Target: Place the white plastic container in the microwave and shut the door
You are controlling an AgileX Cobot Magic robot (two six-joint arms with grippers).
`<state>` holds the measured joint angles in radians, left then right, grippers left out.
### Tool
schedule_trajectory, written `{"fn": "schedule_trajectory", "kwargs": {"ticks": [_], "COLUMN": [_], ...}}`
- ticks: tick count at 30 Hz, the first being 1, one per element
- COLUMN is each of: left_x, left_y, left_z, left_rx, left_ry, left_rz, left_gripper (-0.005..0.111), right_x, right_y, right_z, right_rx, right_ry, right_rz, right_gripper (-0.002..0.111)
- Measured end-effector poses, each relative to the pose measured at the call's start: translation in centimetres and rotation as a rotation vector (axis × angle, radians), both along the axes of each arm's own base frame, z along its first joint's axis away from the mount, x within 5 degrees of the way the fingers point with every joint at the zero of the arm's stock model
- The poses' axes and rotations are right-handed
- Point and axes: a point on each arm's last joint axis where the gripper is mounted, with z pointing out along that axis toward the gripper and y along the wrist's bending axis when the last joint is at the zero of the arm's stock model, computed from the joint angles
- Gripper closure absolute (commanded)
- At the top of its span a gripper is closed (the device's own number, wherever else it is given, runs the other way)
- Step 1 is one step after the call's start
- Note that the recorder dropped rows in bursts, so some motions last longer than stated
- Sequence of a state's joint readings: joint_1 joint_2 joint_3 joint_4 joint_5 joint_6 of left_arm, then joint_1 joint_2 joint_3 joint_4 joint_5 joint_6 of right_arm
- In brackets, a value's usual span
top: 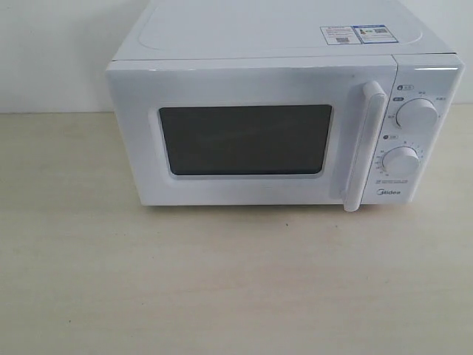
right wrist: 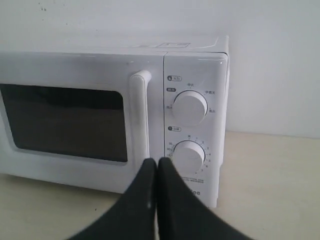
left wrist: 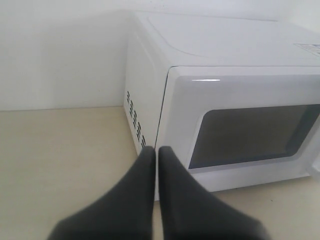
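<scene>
Left gripper (left wrist: 156,150): fingers pressed together, empty, with a corner of the microwave (left wrist: 145,90) just ahead. The door (top: 244,140) sits flush shut. The container is not in view and is possibly inside. Right gripper (right wrist: 157,161): pinched together, empty, handle (right wrist: 140,115) just ahead. If reopening is needed, pull the handle squarely.

Left pincer (left wrist: 156,149) and right pincer (right wrist: 156,160) have smooth, matte black, tapering fingers.
</scene>
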<state>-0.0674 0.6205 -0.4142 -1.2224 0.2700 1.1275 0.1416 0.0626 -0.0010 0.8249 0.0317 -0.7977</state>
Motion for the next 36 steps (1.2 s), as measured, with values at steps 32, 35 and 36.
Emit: {"fn": "schedule_trajectory", "kwargs": {"ticks": [32,35,36], "left_x": [0.0,0.0,0.0], "left_y": [0.0,0.0,0.0], "left_z": [0.0,0.0,0.0], "left_rx": [0.000,0.000,0.000], "left_ry": [0.000,0.000,0.000], "left_rz": [0.000,0.000,0.000], "left_gripper": [0.102,0.102,0.102], "right_x": [-0.7,-0.7,-0.7], "right_y": [-0.4,-0.6,-0.6], "right_z": [-2.5,-2.5,-2.5], "right_rx": [-0.037,-0.035,-0.034], "right_ry": [0.253,0.253,0.253], "right_rz": [-0.045,-0.078,-0.083], "right_gripper": [0.109,0.109,0.109]}}
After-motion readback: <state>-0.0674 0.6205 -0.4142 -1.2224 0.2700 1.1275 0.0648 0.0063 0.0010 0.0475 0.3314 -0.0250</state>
